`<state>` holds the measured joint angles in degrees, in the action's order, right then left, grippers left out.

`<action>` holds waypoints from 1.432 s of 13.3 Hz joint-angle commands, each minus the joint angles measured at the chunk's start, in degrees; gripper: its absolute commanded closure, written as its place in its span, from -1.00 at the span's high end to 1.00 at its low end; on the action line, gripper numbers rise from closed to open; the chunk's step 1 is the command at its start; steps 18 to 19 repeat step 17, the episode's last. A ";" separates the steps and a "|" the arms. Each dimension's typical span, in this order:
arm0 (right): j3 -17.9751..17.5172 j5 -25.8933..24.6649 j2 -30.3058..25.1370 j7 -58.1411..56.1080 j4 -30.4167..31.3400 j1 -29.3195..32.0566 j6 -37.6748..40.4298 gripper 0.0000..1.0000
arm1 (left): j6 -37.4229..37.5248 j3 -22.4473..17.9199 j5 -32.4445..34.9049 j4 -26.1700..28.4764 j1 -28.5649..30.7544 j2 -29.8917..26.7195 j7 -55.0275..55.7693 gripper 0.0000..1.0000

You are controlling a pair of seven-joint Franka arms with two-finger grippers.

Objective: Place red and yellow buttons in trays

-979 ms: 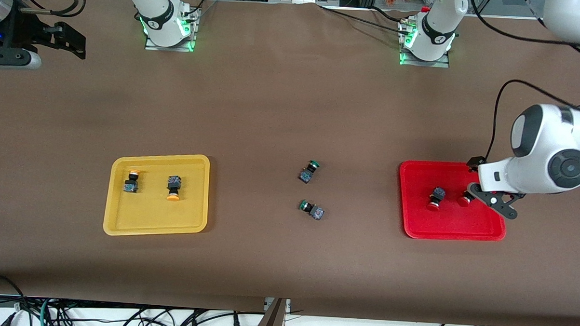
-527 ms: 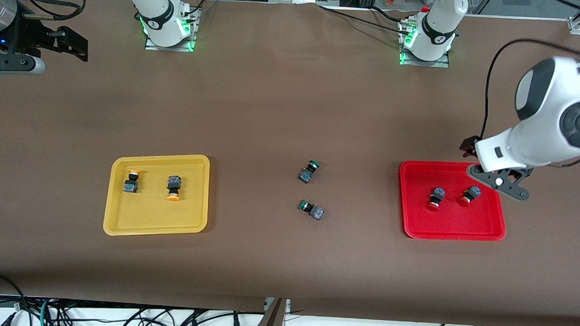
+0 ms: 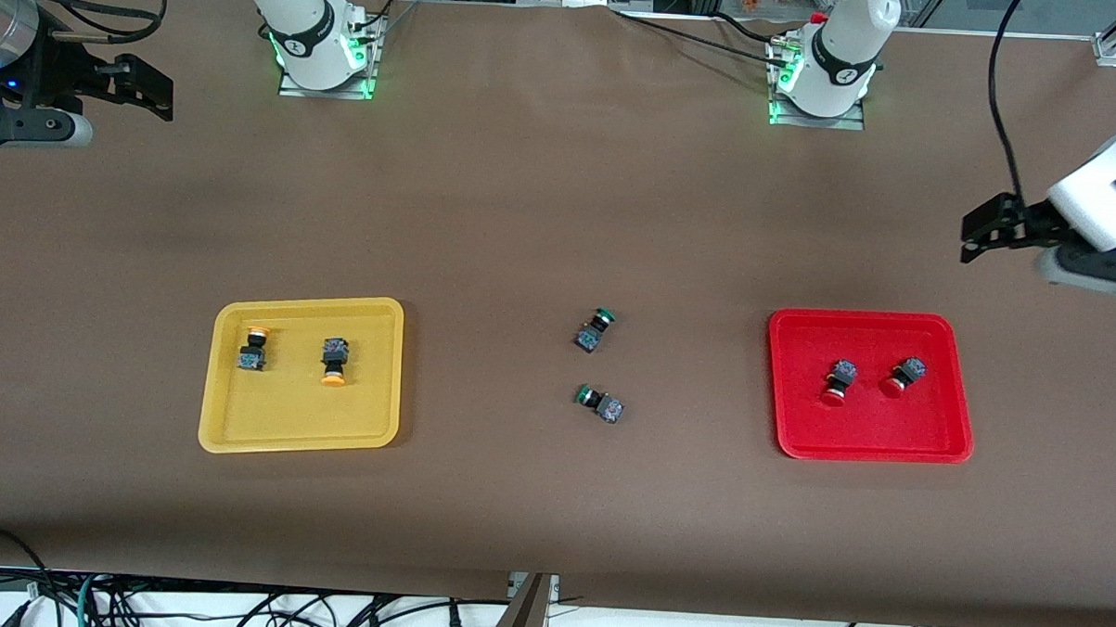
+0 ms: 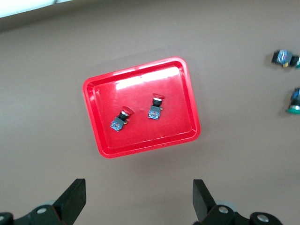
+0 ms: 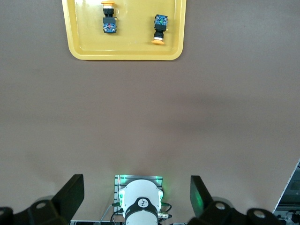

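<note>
Two red buttons (image 3: 869, 380), caps camera-ward.

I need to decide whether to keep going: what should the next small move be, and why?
Probably just park the left gripper clear of the red tray. Both red buttons lie in it, both yellow buttons in the yellow tray, both grippers are open, and only green buttons lie loose.
</note>
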<state>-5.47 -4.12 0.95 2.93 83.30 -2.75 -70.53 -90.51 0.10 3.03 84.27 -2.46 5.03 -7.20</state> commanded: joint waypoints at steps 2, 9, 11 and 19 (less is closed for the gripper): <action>-0.33 0.87 0.45 -1.17 -1.02 0.29 -0.31 1.00 | -2.30 -2.21 -0.66 5.88 -1.76 -5.63 2.37 1.00; -0.25 0.87 0.89 -1.18 -1.56 0.38 -0.22 1.00 | -0.73 -2.39 -0.66 3.62 -1.85 -5.47 2.02 1.00; -0.25 0.87 0.89 -1.18 -1.56 0.38 -0.13 1.00 | 0.51 -2.39 -0.74 3.44 -1.85 -5.30 2.19 1.00; -0.07 0.87 0.89 -0.91 -1.56 0.55 -0.13 1.00 | 0.51 -2.56 -1.36 2.92 -1.76 -5.30 2.19 1.00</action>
